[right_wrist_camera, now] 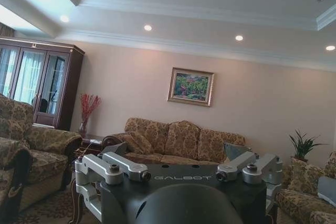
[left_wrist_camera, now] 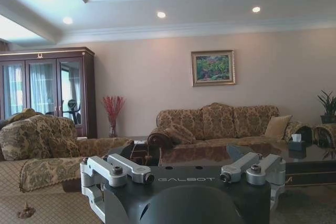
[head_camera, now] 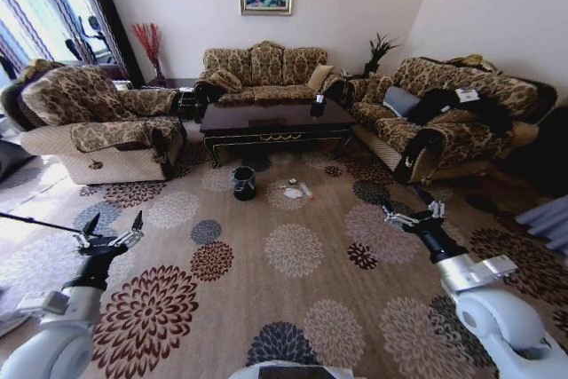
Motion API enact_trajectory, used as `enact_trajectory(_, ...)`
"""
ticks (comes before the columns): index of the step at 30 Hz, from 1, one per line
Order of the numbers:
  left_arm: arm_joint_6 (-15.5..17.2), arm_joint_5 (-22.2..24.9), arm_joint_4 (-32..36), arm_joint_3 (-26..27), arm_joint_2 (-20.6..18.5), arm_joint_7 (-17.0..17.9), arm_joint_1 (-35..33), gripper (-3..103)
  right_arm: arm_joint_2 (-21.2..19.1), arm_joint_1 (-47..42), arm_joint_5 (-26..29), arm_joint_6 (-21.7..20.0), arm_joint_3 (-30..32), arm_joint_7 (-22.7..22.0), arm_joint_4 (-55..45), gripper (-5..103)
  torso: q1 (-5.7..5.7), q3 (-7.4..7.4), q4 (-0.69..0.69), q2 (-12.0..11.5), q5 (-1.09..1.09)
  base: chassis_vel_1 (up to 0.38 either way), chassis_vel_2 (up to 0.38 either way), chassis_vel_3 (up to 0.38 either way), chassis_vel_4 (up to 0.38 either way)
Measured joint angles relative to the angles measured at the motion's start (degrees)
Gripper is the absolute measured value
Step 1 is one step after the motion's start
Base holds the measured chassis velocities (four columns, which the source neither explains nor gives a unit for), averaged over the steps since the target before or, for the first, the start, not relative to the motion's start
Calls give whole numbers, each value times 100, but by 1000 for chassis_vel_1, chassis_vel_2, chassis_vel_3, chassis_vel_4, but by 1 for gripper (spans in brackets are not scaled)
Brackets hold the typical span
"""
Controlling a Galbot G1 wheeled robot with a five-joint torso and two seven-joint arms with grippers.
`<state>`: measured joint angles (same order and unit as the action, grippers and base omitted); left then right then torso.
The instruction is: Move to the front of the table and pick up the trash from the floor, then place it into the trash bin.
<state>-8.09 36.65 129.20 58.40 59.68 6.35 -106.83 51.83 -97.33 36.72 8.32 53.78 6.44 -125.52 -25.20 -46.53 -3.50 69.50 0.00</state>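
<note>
The trash bin (head_camera: 244, 183), a small round black bucket with a clear liner folded over its rim, stands upright on the patterned floor (head_camera: 293, 250) just in front of the bench (head_camera: 275, 122); what lies inside it cannot be told from the head view. To its right, close by on the carpet, lies the trash (head_camera: 296, 190): a pale crumpled piece and a small clear bottle beside it, apart from the bin. A dark tissue box (head_camera: 318, 106) sits on the right end of the glossy dark bench.

The left end effector (head_camera: 112, 232) hangs low at the left of the head view, above the carpet and well apart from the bin and the litter. Its fingers (head_camera: 137, 221) stand spread apart and hold nothing. In the left wrist view, the left end effector (left_wrist_camera: 184, 174) points toward the sofa (left_wrist_camera: 218, 124) and the bench.

The right end effector (head_camera: 414, 214) hovers at the right, likewise over the carpet and well short of the trash, its fingers spread wide and empty. The right wrist view shows it (right_wrist_camera: 181, 170) open in the same way.
</note>
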Motion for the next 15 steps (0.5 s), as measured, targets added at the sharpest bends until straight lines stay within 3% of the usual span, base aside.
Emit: enact_trajectory(15, -80, 6, 36, 25, 11, 30, 0, 100, -10, 3, -12, 41, 1, -2, -13, 100, 0, 0, 0, 0, 0, 0, 0, 0, 0)
